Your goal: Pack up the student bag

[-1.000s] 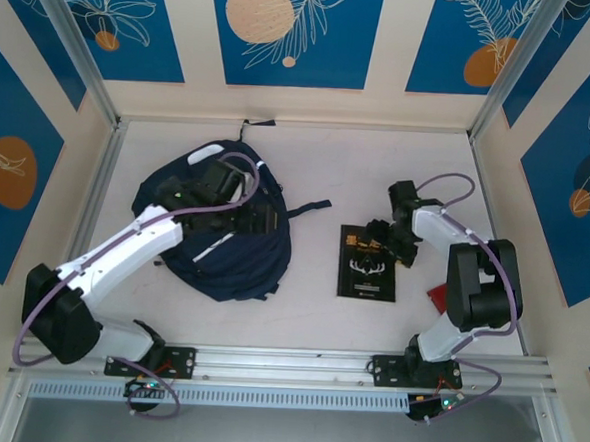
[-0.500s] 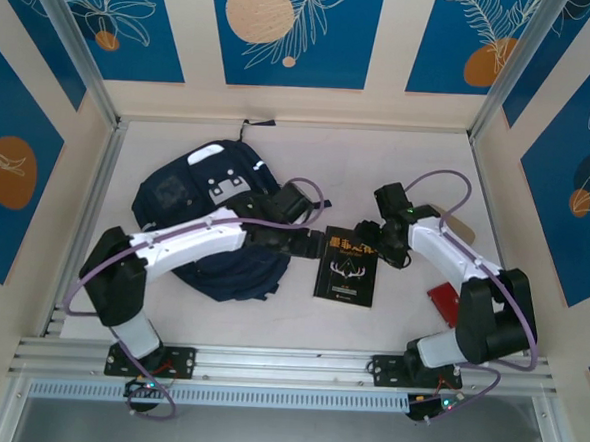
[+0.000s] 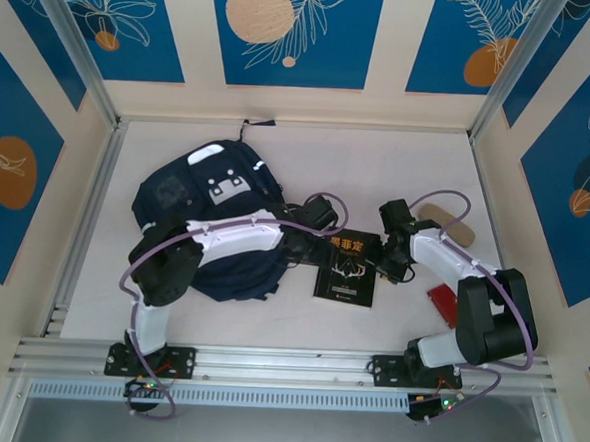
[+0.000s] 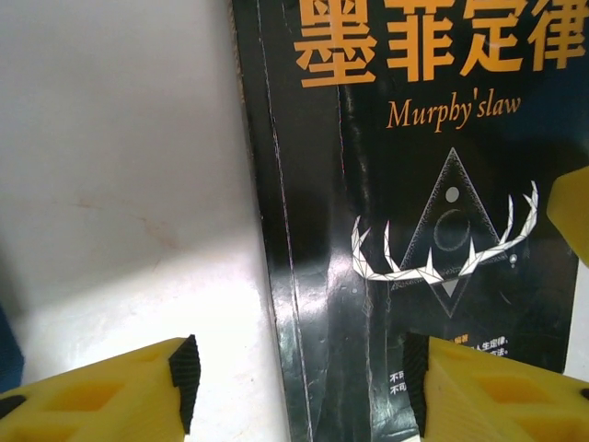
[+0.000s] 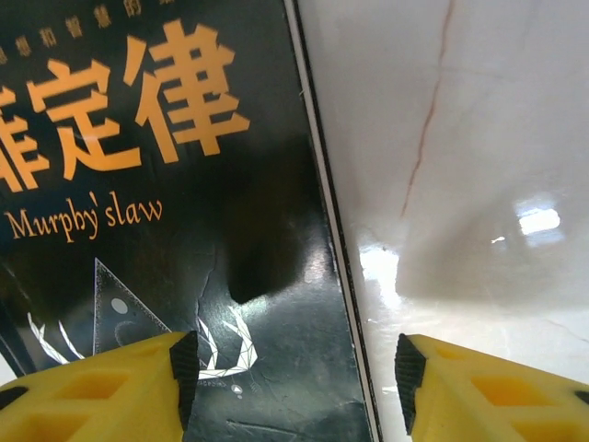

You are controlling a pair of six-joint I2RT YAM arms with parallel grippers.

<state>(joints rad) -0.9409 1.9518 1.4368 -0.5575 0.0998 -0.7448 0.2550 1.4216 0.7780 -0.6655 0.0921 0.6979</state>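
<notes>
The student bag [image 3: 181, 196], a dark navy backpack with white patches, lies flat on the left of the table. To its right lies a black book [image 3: 347, 274] with orange characters and a white antler drawing. My left gripper [image 3: 316, 250] is low over the book's left edge. In the left wrist view that gripper [image 4: 299, 387] is open, and the book [image 4: 414, 212] has its left edge between the pads. My right gripper [image 3: 385, 262] is at the book's right side. Up close it [image 5: 294, 378] is open too, straddling the right edge of the book [image 5: 184, 184].
A red flat item [image 3: 440, 300] lies right of the book, beside the right arm. A tan oval item [image 3: 445, 218] rests behind the right arm. The left arm reaches across the bag's lower half. A metal rail [image 3: 286, 366] runs along the near edge.
My left arm swung right, off the bag, to the book's left edge. The right gripper moved to the book's right edge. The book slid a little left.
</notes>
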